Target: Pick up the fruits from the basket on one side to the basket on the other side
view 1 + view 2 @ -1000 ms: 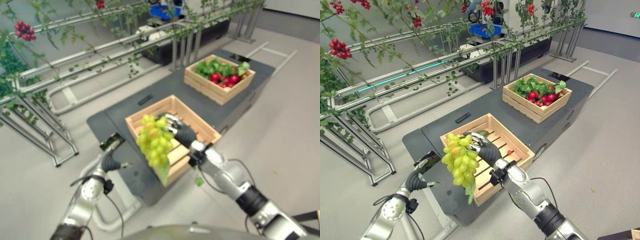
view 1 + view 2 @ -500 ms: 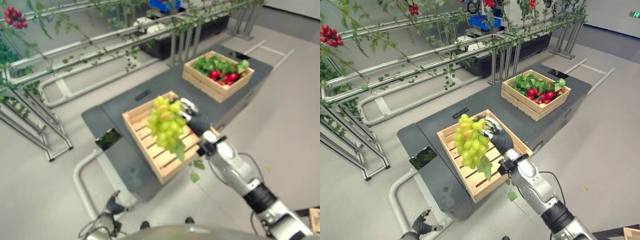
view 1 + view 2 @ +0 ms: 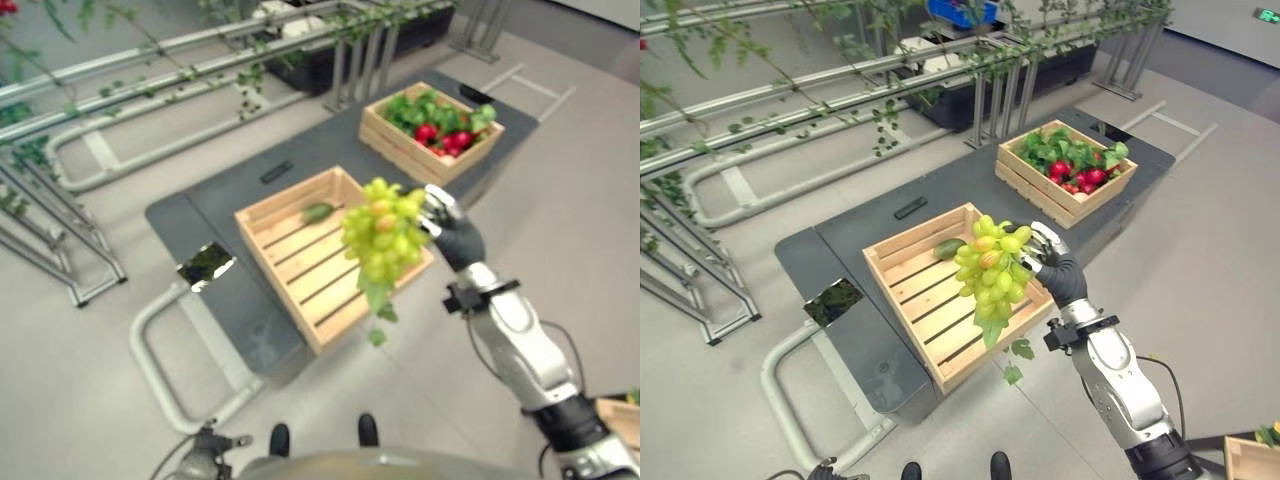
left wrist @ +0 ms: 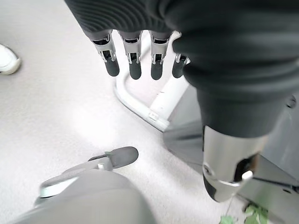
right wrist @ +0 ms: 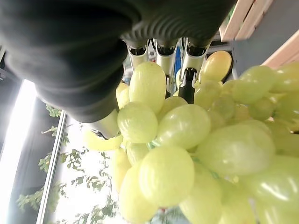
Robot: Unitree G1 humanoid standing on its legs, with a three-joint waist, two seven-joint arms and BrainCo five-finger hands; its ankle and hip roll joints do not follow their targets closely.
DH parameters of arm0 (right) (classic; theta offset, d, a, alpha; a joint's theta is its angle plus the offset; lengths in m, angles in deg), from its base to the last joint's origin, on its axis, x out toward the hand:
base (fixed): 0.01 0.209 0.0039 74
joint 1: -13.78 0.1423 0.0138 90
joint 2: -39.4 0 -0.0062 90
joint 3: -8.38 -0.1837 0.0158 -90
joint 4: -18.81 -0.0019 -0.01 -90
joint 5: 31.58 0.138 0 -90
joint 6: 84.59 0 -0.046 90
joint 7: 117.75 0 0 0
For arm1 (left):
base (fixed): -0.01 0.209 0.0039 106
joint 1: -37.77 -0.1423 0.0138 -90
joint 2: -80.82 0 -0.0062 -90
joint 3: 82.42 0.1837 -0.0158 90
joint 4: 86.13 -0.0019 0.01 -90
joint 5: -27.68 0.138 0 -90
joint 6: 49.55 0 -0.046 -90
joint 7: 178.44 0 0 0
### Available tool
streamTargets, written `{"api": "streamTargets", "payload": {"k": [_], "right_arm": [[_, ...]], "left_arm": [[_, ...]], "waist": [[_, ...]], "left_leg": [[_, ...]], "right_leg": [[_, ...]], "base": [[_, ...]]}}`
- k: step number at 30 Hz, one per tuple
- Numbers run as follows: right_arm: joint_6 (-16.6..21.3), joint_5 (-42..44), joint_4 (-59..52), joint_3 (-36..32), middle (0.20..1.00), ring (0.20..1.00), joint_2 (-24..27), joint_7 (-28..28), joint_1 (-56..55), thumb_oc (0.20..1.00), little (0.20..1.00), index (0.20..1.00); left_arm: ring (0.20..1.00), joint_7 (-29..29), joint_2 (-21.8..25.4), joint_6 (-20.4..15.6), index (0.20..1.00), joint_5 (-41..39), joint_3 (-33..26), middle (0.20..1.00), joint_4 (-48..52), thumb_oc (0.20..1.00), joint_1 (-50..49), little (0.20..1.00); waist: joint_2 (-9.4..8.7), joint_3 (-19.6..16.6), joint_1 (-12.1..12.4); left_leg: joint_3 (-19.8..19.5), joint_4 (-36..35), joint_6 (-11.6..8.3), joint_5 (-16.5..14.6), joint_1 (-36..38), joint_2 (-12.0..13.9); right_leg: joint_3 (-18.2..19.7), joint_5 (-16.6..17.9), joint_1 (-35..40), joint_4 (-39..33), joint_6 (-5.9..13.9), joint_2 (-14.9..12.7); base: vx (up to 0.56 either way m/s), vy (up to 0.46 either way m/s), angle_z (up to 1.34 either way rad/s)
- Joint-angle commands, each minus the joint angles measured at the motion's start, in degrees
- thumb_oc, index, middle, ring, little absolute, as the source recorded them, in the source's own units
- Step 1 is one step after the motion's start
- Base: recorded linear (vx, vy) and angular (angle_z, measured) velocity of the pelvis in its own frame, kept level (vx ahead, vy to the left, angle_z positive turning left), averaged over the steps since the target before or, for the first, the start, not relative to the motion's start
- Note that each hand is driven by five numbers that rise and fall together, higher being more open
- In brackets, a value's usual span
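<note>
Right eye view: right hand (image 3: 1058,272) raised, fingers curled round green grapes (image 3: 991,272).

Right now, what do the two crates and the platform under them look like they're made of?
Near crate and far crate: pale unfinished wood, going by the visible slats and grain. Platform: dark grey and matte, possibly painted metal or plastic; the look leaves it open.

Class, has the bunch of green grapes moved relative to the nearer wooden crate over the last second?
Yes. The grapes, held in the right hand, have shifted from the near crate's left front corner to its right edge, toward the far crate.
</note>
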Motion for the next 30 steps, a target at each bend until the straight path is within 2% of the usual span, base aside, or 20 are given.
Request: {"api": "streamTargets", "payload": {"k": [1,4,5,7,8,12,15,16,17,18,19,21,24,25,28,29,30], "right_arm": [[6.8,0.0,-6.9,-3.8,0.2,0.2,0.3,0.0,4.3,0.2,0.2,0.2],[7.4,0.3,-7.4,-4.9,0.2,0.2,0.7,0.4,2.9,0.2,0.2,0.2],[7.7,0.9,-7.8,-5.3,0.2,0.2,1.0,0.6,2.9,0.2,0.2,0.2],[7.7,0.9,-7.9,-5.4,0.2,0.2,1.0,0.7,2.8,0.2,0.2,0.2],[7.9,1.1,-8.2,-6.0,0.2,0.2,1.1,0.6,2.3,0.2,0.2,0.2],[8.0,1.3,-8.4,-7.2,0.2,0.2,1.3,0.3,1.5,0.2,0.2,0.2],[8.2,1.5,-9.4,-8.5,0.2,0.2,1.9,0.6,0.6,0.2,0.2,0.2],[8.4,1.6,-9.7,-8.6,0.2,0.2,2.0,0.5,0.7,0.2,0.2,0.2],[8.6,1.7,-9.7,-8.2,0.2,0.2,2.0,0.4,1.2,0.2,0.2,0.2],[8.8,1.8,-9.8,-7.9,0.2,0.2,2.0,0.4,1.6,0.2,0.2,0.2],[9.0,1.7,-10.2,-8.0,0.2,0.2,2.3,0.3,1.5,0.2,0.2,0.2],[8.9,1.8,-10.6,-8.6,0.2,0.2,2.8,0.6,1.0,0.2,0.2,0.2],[9.5,1.5,-10.9,-8.8,0.2,0.2,4.3,0.4,2.0,0.2,0.2,0.2],[9.9,1.4,-11.1,-9.2,0.2,0.2,5.1,0.5,2.1,0.2,0.2,0.2],[9.9,1.3,-11.1,-9.1,0.2,0.2,5.5,0.6,2.4,0.2,0.2,0.2],[10.6,1.3,-11.6,-10.0,0.2,0.2,6.4,0.8,2.1,0.2,0.2,0.2],[10.6,1.3,-11.6,-10.1,0.2,0.2,6.4,0.8,2.1,0.2,0.2,0.2]], "left_arm": [[1.0,0.6,3.3,-2.2,1.0,-0.2,0.6,1.0,-3.7,1.0,3.3,1.0],[1.0,0.8,3.8,-2.4,1.0,1.4,2.2,1.0,-3.0,1.0,4.1,1.0],[1.0,0.7,4.0,-2.2,1.0,1.6,2.1,1.0,-3.0,1.0,4.1,1.0],[1.0,0.7,4.0,-2.2,1.0,1.6,2.2,1.0,-3.0,1.0,4.1,1.0],[1.0,0.8,4.0,-2.2,1.0,1.5,2.2,1.0,-3.2,1.0,4.2,1.0],[1.0,0.2,3.4,-2.4,1.0,1.3,2.7,1.0,-3.7,1.0,4.1,1.0],[1.0,-0.1,2.8,-2.8,1.0,1.0,2.9,1.0,-3.8,1.0,4.1,1.0],[1.0,0.0,2.7,-2.9,1.0,0.8,2.8,1.0,-3.8,1.0,4.0,1.0],[1.0,0.2,2.5,-3.1,1.0,0.6,2.7,1.0,-3.9,1.0,3.8,1.0],[1.0,0.3,2.2,-3.1,1.0,0.4,2.5,1.0,-3.8,1.0,3.7,1.0],[1.0,0.5,1.9,-3.1,1.0,0.4,2.3,1.0,-3.8,1.0,3.6,1.0],[1.0,0.8,1.3,-3.2,1.0,0.8,2.5,1.0,-3.9,1.0,3.8,1.0],[1.0,1.7,-0.3,-3.8,1.0,-0.1,2.7,1.0,-3.9,1.0,4.4,1.0],[1.0,2.2,-1.1,-4.1,1.0,-0.5,3.1,1.0,-3.8,1.0,4.9,1.0],[1.0,2.5,-1.5,-4.1,1.0,-0.6,3.3,1.0,-3.9,1.0,5.3,1.0],[1.0,3.2,-2.2,-4.4,1.0,-1.0,3.6,1.0,-4.0,1.0,6.3,1.0],[1.0,3.2,-2.3,-4.4,1.0,-1.0,3.7,1.0,-4.0,1.0,6.4,1.0]], "waist": [[-0.4,-0.4,0.8],[-0.27,-1.0,1.4],[-0.05,-2.1,2.4],[-0.17,-2.1,2.6],[-0.4,-3.4,3.5],[-2.54,-6.1,5.6],[-4.04,-7.2,6.0],[-4.2,-7.0,6.0],[-4.41,-6.5,6.6],[-4.23,-6.0,6.9],[-3.69,-5.9,7.0],[-3.26,-5.4,6.7],[-1.74,-3.4,6.7],[-0.55,-2.0,7.2],[0.0,-1.0,7.1],[0.74,1.3,7.4],[0.82,1.4,7.3]], "left_leg": [[1.8,2.1,1.94,-6.3,-0.6,-1.8],[3.4,2.3,2.02,-4.8,-2.1,-0.9],[5.7,2.5,1.85,-3.8,-4.0,0.5],[5.9,2.6,1.83,-4.0,-4.0,0.5],[8.4,3.2,1.99,-3.1,-6.1,1.2],[13.6,5.4,2.73,-2.4,-10.2,0.8],[17.1,6.8,3.33,-2.1,-12.7,0.2],[18.1,6.8,3.4,-1.8,-13.2,0.6],[19.2,6.8,3.16,-1.6,-13.0,1.0],[19.9,6.7,2.78,-1.1,-12.7,1.6],[20.5,6.6,2.39,-0.3,-12.8,2.7],[20.5,6.4,1.83,0.3,-12.3,3.0],[19.6,5.7,0.27,4.3,-13.3,4.4],[17.4,4.4,-0.71,6.9,-14.2,5.1],[15.5,3.3,-1.16,8.1,-14.3,4.8],[11.6,1.5,-2.37,9.6,-14.5,5.0],[11.4,1.4,-2.37,9.7,-14.4,5.0]], "right_leg": [[-3.7,-5.3,-2.1,5.3,2.87,-1.3],[-5.3,-11.1,1.2,9.9,1.18,0.3],[-7.7,-14.9,4.7,11.7,0.32,0.5],[-7.5,-15.1,4.7,11.8,0.33,0.4],[-8.4,-18.2,8.2,13.6,0.04,1.0],[-7.3,-16.7,14.7,12.4,0.39,0.3],[-5.2,-16.4,16.6,9.4,0.08,1.5],[-5.4,-17.1,16.5,8.5,-0.5,1.7],[-7.6,-18.4,16.2,7.8,-1.07,1.1],[-9.5,-19.1,15.9,7.1,-1.38,0.9],[-9.4,-20.2,15.6,5.8,-1.85,1.7],[-9.3,-21.5,16.4,4.4,-2.14,1.9],[-8.1,-21.6,16.9,1.2,-3.51,3.4],[-7.1,-21.0,16.3,0.1,-4.24,4.8],[-6.9,-20.8,16.0,0.1,-4.68,5.7],[-6.3,-20.3,15.5,0.1,-5.51,8.0],[-6.4,-20.3,15.6,0.1,-5.52,8.0]], "base": [[-0.13,0.002,-1.46],[-0.19,0.042,-0.33],[-0.21,0.018,-0.29],[-0.11,0.008,-0.4],[-0.13,-0.001,-0.39],[-0.1,-0.02,-0.42],[-0.13,-0.048,-0.63],[-0.14,-0.108,-1.16],[-0.12,-0.138,-1.21],[-0.09,-0.163,-1.22],[-0.08,-0.173,-1.12],[-0.06,-0.134,-0.49],[-0.2,-0.215,0.01],[-0.19,-0.184,-0.11],[-0.16,-0.184,-0.08],[-0.18,-0.231,-0.06],[-0.17,-0.227,-0.02]]}}
